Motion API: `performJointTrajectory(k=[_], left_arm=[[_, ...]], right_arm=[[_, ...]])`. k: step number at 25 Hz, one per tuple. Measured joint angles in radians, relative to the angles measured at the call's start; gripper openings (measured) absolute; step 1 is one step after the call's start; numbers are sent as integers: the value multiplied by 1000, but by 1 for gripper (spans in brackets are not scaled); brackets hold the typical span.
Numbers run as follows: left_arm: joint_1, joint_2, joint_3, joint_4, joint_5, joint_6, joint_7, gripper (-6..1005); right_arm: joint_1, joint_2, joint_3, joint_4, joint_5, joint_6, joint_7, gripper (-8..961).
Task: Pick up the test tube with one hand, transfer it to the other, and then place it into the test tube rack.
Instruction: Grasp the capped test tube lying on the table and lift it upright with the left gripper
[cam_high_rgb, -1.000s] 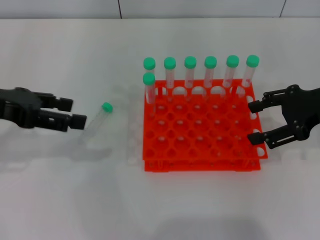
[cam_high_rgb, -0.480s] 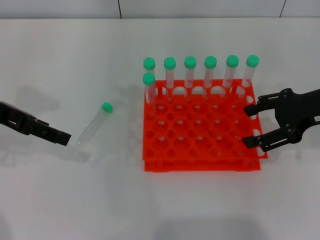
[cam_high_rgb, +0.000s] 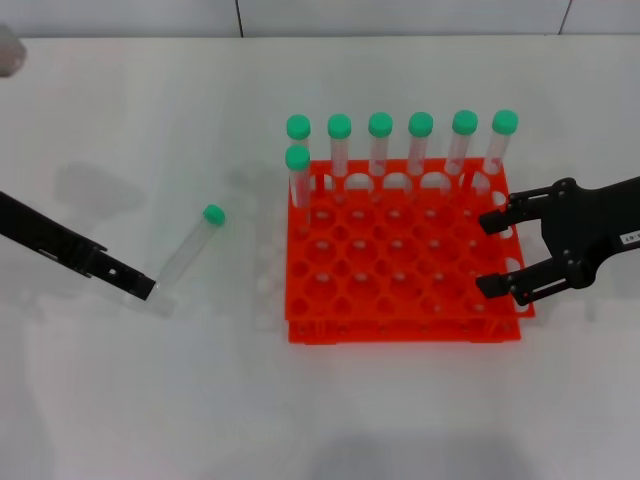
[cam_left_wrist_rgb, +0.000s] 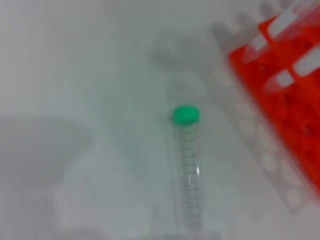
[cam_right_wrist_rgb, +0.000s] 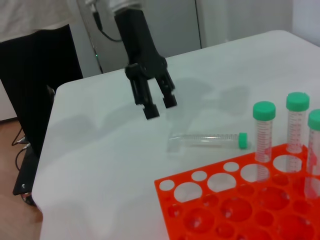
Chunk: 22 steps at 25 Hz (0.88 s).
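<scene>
The test tube lies flat on the white table, left of the test tube rack, with its green cap toward the back. It also shows in the left wrist view and the right wrist view. My left gripper hovers by the tube's bottom end, apart from it; the right wrist view shows the left gripper open and empty. My right gripper is open and empty over the rack's right edge.
Several identical green-capped tubes stand in the rack's back row, and one more stands in the second row at the left. The table's left edge and a standing person show beyond it.
My left gripper has turned edge-on and shifted toward the front, its tip now close to the tube's bottom end. My right gripper has moved a little left over the rack's edge.
</scene>
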Motion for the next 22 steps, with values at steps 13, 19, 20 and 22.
performJointTrajectory(k=[13, 19, 20, 22], left_arm=[[-73, -30, 55, -160, 76, -152, -12, 875], [-86, -44, 55, -168, 104, -168, -13, 875], [-87, -44, 55, -168, 104, -169, -13, 874], [-87, -45, 55, -168, 103, -170, -14, 874]], right_arm=[[8, 7, 0, -2, 0, 2, 1, 826], [8, 8, 0, -2, 0, 7, 1, 826], [8, 9, 0, -2, 0, 12, 1, 826], [6, 9, 0, -2, 0, 20, 0, 826]])
